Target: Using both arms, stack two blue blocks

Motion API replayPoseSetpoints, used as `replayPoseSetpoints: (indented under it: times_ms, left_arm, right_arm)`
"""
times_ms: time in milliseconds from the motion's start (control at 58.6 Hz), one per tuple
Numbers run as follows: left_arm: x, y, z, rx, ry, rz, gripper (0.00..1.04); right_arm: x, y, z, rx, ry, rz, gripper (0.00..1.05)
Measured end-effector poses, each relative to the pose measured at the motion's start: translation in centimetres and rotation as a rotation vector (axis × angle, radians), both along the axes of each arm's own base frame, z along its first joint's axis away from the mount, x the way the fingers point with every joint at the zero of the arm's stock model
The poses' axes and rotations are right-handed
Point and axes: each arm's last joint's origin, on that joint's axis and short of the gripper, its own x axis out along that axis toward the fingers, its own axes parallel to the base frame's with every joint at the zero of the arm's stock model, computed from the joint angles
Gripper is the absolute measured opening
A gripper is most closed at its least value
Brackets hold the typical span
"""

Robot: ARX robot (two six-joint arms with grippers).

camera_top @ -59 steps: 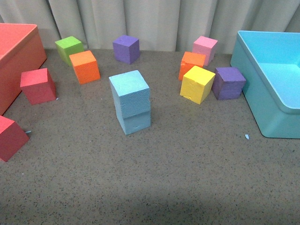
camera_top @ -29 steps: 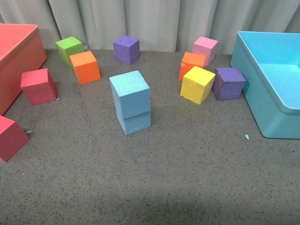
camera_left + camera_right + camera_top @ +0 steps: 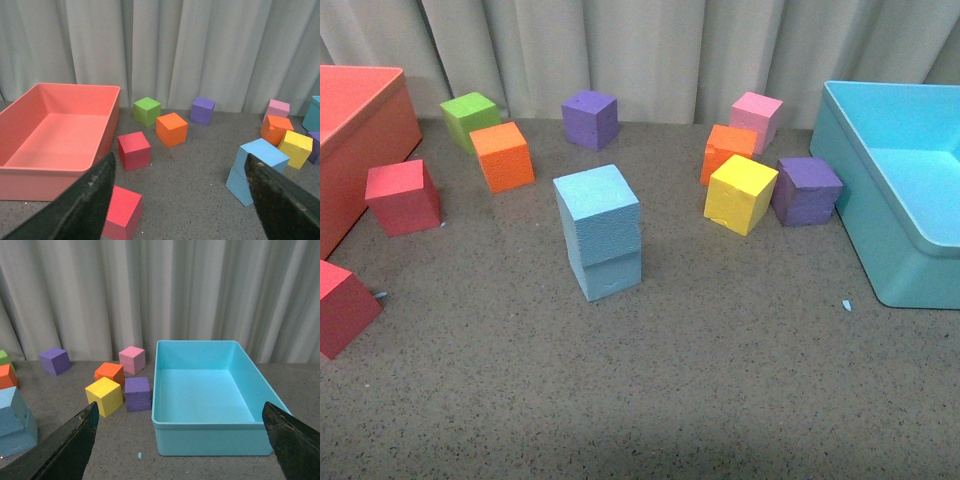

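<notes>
Blue blocks (image 3: 600,230) sit stacked; only wrist views show each gripper (image 3: 180,200) (image 3: 180,445) spread.

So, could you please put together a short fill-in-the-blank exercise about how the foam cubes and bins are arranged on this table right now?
1. The upper light blue foam cube sits directly on top of another cube of the colour ____.
2. The yellow foam cube has a purple foam cube beside it, on the side towards the large ____ bin.
3. The number of cubes lying inside the salmon-red plastic bin is ____.
4. In both wrist views the gripper jaws stand wide ____.

Missing words: light blue; turquoise; zero; open
</notes>
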Motion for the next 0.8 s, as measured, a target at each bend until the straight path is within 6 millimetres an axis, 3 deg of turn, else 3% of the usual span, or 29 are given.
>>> replayPoseSetpoints:
  times_ms: [85,119,801]
  left_arm:
    - [0.00,0.00,0.00,0.000,0.000,0.000,0.97]
    - [0.00,0.00,0.00,0.000,0.000,0.000,1.00]
    - [0.00,0.00,0.00,0.002,0.000,0.000,0.98]
  right_arm:
    - [0.00,0.00,0.00,0.000,0.000,0.000,0.95]
    - [0.00,0.00,0.00,0.000,0.000,0.000,0.95]
    - [0.00,0.00,0.00,0.000,0.000,0.000,0.95]
